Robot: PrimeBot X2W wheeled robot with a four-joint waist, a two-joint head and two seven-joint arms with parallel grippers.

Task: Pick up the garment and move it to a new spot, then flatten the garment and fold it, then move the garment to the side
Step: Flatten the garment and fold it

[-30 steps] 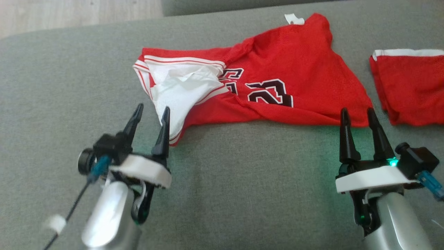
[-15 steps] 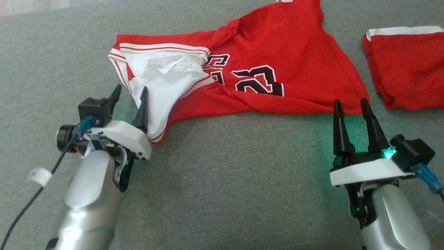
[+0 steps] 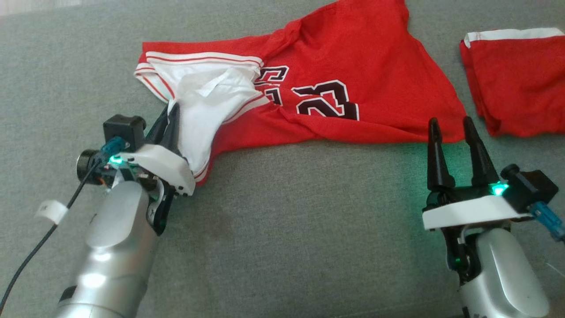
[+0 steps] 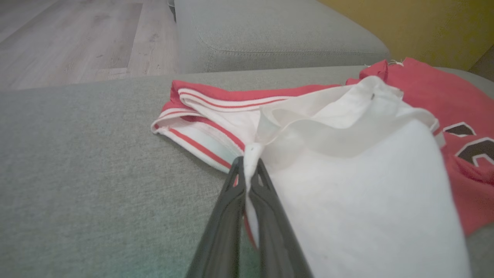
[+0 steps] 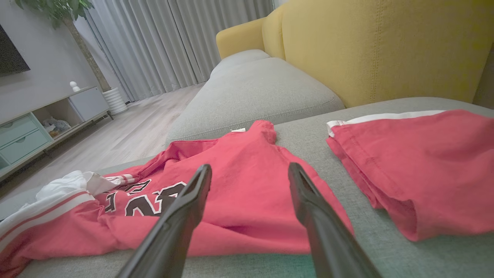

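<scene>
Step in hand, as we read it: the pick-up, i.e. first part of the task. The left gripper [image 3: 170,110] is clenched on the jersey [image 3: 353,66], on the white inner fabric at its left end. In the left wrist view its two fingers sit pressed together w/ a thin fold of white cloth btw them. The right gripper [image 3: 448,121] is released, jaws apart, holding nothing. Its tips are near the jersey's near right corner; we can't tell if they touch it.

The jersey lies rumpled on the sofa seat [image 3: 287,229], toward the far edge at approx mid-width, number side up, not yet lifted. A second red piece, prob. shorts [image 3: 521,84], lies by the far right edge, just apart from the jersey.

Next move, we reckon: the left gripper lifts its end of the jersey alone, while the right one stays open & empty. A one-sided lift would likely drag & bunch the cloth. We'd mind the shorts close by.

Vs. one sec ago: the left gripper's fingers stood spread beside the white fabric; now they've clamped it, w/ the arm further in. The right gripper was spread then, same now. The whole head view has shifted, so the camera moved; we see no real shift of the jersey.
</scene>
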